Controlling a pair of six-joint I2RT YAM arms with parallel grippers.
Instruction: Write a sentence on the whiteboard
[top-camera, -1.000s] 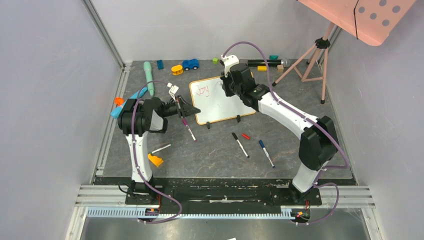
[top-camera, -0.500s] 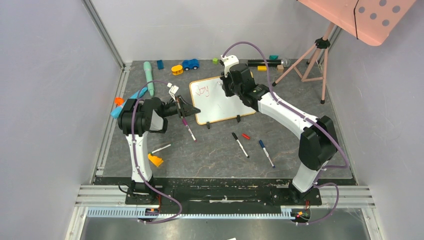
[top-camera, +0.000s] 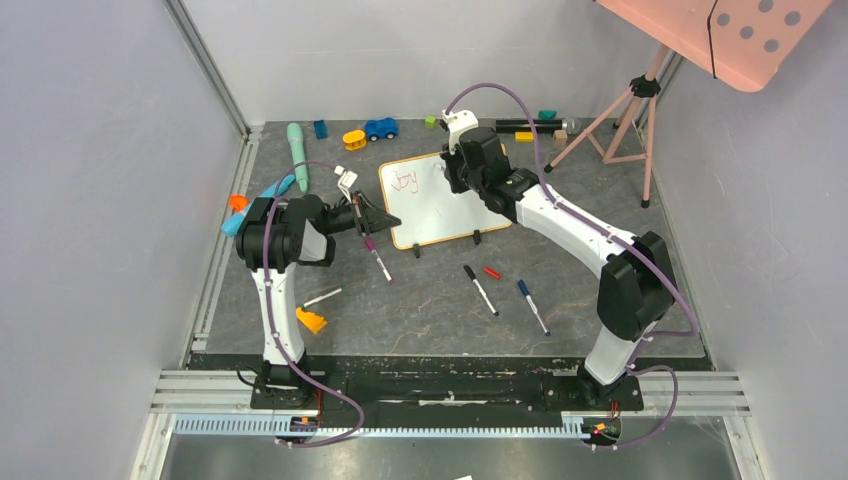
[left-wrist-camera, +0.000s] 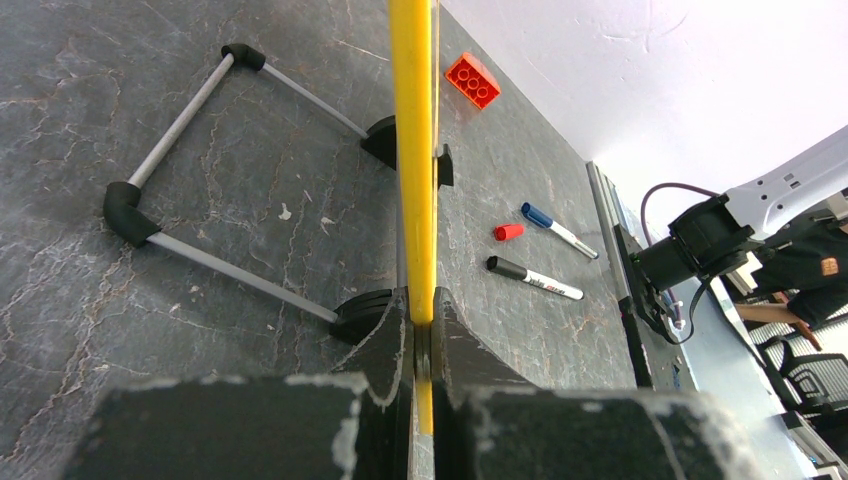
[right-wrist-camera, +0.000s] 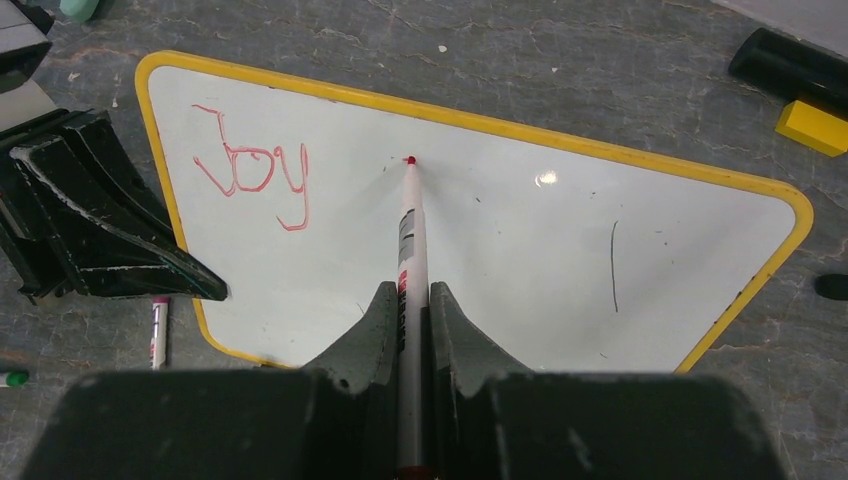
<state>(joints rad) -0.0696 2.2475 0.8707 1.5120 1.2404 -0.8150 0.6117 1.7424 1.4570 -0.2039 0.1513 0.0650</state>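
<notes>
Nothing has shifted; your right gripper (right-wrist-camera: 412, 292) pinches the marker (right-wrist-camera: 410, 215); your left gripper (left-wrist-camera: 420, 305) clamps the whiteboard (top-camera: 432, 205) edge, mid-table
Only your right wrist view shows the tip touching beside the sentence (right-wrist-camera: 255, 170), "Joy"

One rectangular yellow-framed whiteboard (top-camera: 440, 205) stands on the table (top-camera: 420, 320), bearing one red handwritten word (right-wrist-camera: 250, 170). There are five white-barrelled pens: one black-capped marker (top-camera: 480, 289), one blue-capped marker (top-camera: 532, 306), one purple-tipped marker (top-camera: 376, 257), one green-capped marker, and one red-tipped marker (right-wrist-camera: 408, 230) gripped in the right hand (right-wrist-camera: 410, 292). One loose red plastic cap (top-camera: 491, 272) lies among them. One blue toy car (top-camera: 380, 128) sits by the far edge.
</notes>
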